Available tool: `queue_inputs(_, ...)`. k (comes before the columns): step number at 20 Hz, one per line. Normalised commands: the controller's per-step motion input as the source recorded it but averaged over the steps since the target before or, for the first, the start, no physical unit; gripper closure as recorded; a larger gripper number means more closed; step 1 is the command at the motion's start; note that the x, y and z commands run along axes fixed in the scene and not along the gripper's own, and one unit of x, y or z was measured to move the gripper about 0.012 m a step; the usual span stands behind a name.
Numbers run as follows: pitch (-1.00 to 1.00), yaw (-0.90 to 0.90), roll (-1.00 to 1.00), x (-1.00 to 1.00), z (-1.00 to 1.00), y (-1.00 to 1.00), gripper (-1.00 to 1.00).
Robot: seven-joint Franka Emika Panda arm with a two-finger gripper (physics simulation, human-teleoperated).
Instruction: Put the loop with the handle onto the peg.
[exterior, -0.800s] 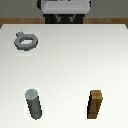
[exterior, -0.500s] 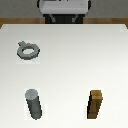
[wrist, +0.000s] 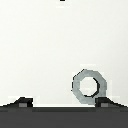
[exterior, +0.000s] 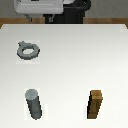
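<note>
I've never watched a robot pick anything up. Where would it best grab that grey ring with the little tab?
Probably from straight above, pinching the ring's band or its stubby tab. It lies flat on the table, so its sides offer little to hold, and a grip off the hole leaves it free for the peg.

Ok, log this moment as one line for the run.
stage: before grasp | ring: flat on table, ungrasped | peg: upright, bare | block: beside peg | gripper: near ring, holding nothing

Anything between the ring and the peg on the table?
Nothing visible. The ring lies flat with bare table between it and the upright peg. The wooden block stands off toward the exterior view's right, clear of that path.
</note>
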Motion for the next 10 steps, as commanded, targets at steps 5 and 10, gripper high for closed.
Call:
queue_inputs(5, 0.0, 0.0, 0.0, 0.0, 0.0, -1.0, -1.0)
queue_inputs(10, 0.0, 0.26, 0.0, 0.0, 0.0, -0.4, -1.0)
